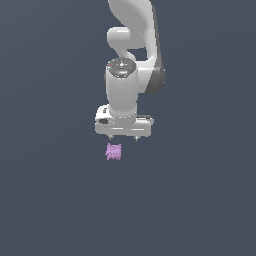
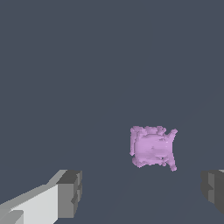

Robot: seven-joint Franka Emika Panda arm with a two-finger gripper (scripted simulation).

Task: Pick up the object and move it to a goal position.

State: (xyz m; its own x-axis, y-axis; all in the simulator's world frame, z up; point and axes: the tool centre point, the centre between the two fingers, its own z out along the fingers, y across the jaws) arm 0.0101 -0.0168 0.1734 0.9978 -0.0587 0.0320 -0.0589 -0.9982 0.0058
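Note:
The object (image 1: 114, 151) is a small pale purple knobbly lump lying on the dark grey floor, just below the white gripper (image 1: 123, 137) in the exterior view and slightly toward that view's left. In the wrist view the object (image 2: 152, 147) lies ahead of the gap between the two fingers, nearer the dark-tipped finger at the picture's edge (image 2: 213, 190) than the other finger (image 2: 70, 193). The gripper (image 2: 142, 192) is open and empty, apart from the object.
The white arm (image 1: 131, 50) rises behind the gripper. The dark grey floor (image 1: 200, 200) shows nothing else.

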